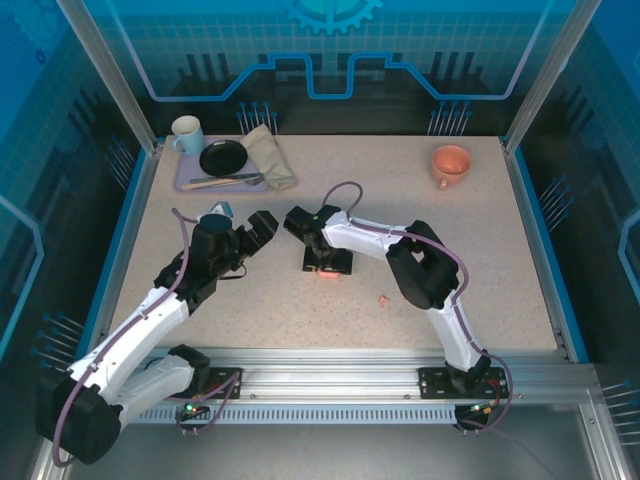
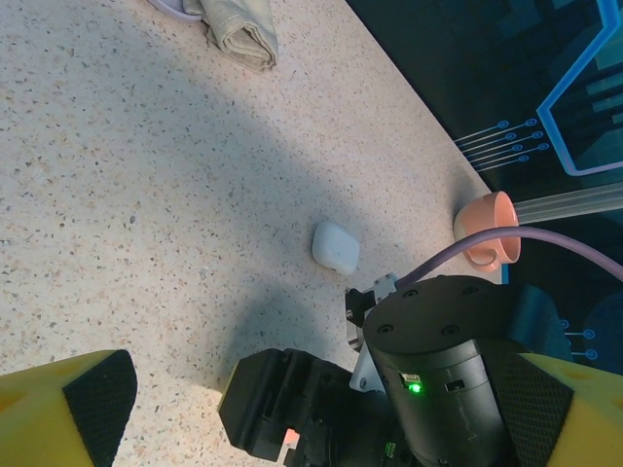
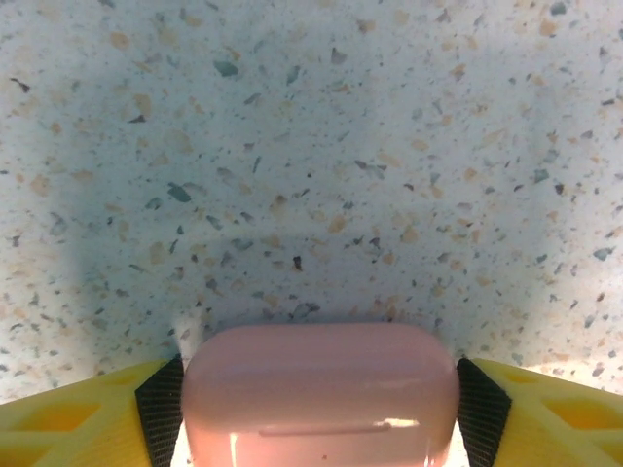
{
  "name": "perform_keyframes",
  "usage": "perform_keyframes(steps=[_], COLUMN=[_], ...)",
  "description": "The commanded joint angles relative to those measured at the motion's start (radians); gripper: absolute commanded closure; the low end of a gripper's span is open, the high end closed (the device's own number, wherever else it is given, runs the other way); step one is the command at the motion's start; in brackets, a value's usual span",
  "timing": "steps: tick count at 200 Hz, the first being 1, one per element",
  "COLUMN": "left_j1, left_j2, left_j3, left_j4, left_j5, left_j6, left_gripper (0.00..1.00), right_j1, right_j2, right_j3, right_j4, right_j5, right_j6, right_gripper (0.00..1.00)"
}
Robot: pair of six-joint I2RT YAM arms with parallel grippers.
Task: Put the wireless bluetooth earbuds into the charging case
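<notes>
The right gripper is down on the table at its middle with a pink charging case between its fingers. In the right wrist view the black pads are still closing on both ends of the case, so I judge it not yet clamped. The case lies flat on the speckled table with its long axis running from pad to pad, and a thin seam on its near face suggests the lid is shut. The left gripper hangs just beside it on the left with its fingers spread wide and nothing between them. Its wrist camera looks past the right arm's wrist to a white charging case lying shut on the table beyond, towards the orange cup. Two salmon-pink earbuds lie loose on the table to the right of the pink case and nearer the arm bases, close under the right arm's elbow and well apart from the left gripper. Those earbuds are much nearer the right arm, but that hand is busy with the case. The likely next step is therefore for the right gripper to lift the case and hand it to the free left gripper. The earbuds' own orientation is too small to tell.
</notes>
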Motion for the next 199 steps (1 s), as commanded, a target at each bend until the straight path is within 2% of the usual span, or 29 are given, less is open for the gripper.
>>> perform_keyframes(steps=[1,37,92,130,145,170,199], left_j1=[-0.003,-0.004,-0.004,-0.003,-0.003,-0.004,-0.023], left_j2=[0.004,0.006,0.008,-0.013,-0.018,-0.015,0.004], left_j3=[0.030,0.026,0.010,-0.060,-0.106,-0.213,-0.296], left_j4=[-0.006,-0.013,-0.017,0.035,0.086,0.267,0.438], left_j5=[-0.012,-0.015,-0.005,0.052,0.087,0.182,0.230], left_j6=[0.017,0.016,0.031,0.051,0.050,0.037,0.042], left_gripper=[0.01,0.01,0.01,0.01,0.01,0.01,0.01], right_j1=[-0.017,-0.014,-0.012,-0.031,-0.046,-0.077,-0.119], right_j2=[0.016,0.021,-0.034,-0.130,-0.176,-0.246,-0.325], right_j3=[-0.016,-0.029,-0.081,-0.132,-0.149,-0.178,-0.209], right_j4=[0.010,0.016,0.060,0.104,0.120,0.154,0.202], right_j5=[-0.021,-0.035,-0.037,-0.031,-0.032,-0.042,-0.065], right_j6=[-0.003,0.013,0.053,0.085,0.099,0.125,0.154], right_gripper=[0.27,0.28,0.46,0.48,0.49,0.48,0.48])
